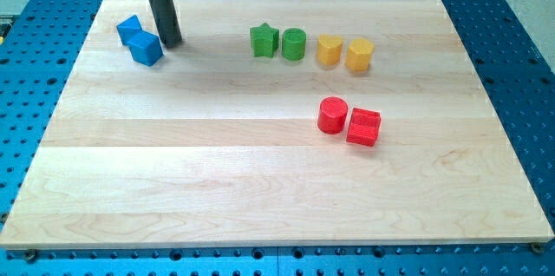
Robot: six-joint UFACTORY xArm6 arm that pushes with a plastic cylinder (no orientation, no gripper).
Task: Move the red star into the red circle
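**Red star beside red circle, tip far off at upper left**

Red star-shaped block [363, 127]: sits right of centre in the frame, its shape hard to make out from this angle; it reads blocky, almost cube-like. It lies just beside, and seemingly touching, the red round cylinder block [332, 115], which stands at its upper left. Judged from this, the task looks close to done or done already.

Our tip [171, 43]: the dark rod's lower end rests on the pale wooden board [217, 180] in the upper left of the frame, just right of two blue blocks, one an angular piece [129, 29], the other cube-like [146, 49]. The rod carries no jaws, so it grips nothing; it only presses against the board. It is well apart from both red blocks.

Other blocks, along the upper middle: green star [264, 40], green cylinder [294, 44], two yellow blocks [329, 50] [360, 54], shapes unclear.

Risks as we judge them:
- A straight run from the tip toward the red pair passes near the green and yellow row; clipping it would scatter those blocks.
- Pushing the star off-centre could spin it past the circle instead of into it.
- Too hard a push would shove the circle away too, parting the pair.

Containers: none on the board; nothing holds anything.
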